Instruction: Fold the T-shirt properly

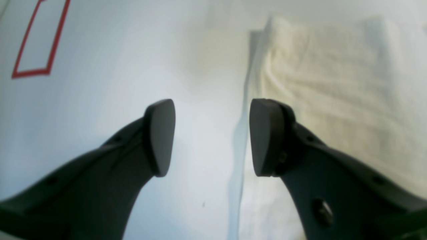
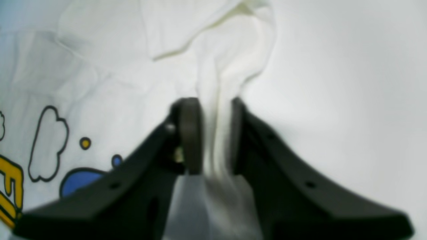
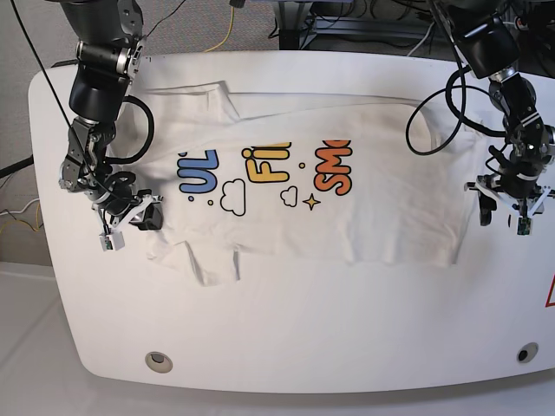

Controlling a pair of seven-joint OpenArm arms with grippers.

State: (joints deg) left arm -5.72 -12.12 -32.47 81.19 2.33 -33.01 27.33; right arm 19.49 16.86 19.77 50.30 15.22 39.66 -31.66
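The white T-shirt (image 3: 381,199) lies spread on the white table (image 3: 286,329), print up. A far strip is folded over and hides the tops of the blue, yellow and orange letters. My right gripper (image 3: 143,217) is at the shirt's left edge. In the right wrist view it (image 2: 215,133) is shut on a bunched ridge of white shirt fabric (image 2: 230,66), beside a printed cloud (image 2: 46,143). My left gripper (image 3: 503,217) is open and empty just off the shirt's right edge. In the left wrist view it (image 1: 211,136) straddles the shirt's edge (image 1: 333,83).
Red tape marks show on the table (image 1: 40,40) and at the right rim in the base view (image 3: 550,295). Two round holes (image 3: 158,360) (image 3: 522,353) sit near the front edge. Cables hang behind the table at the back.
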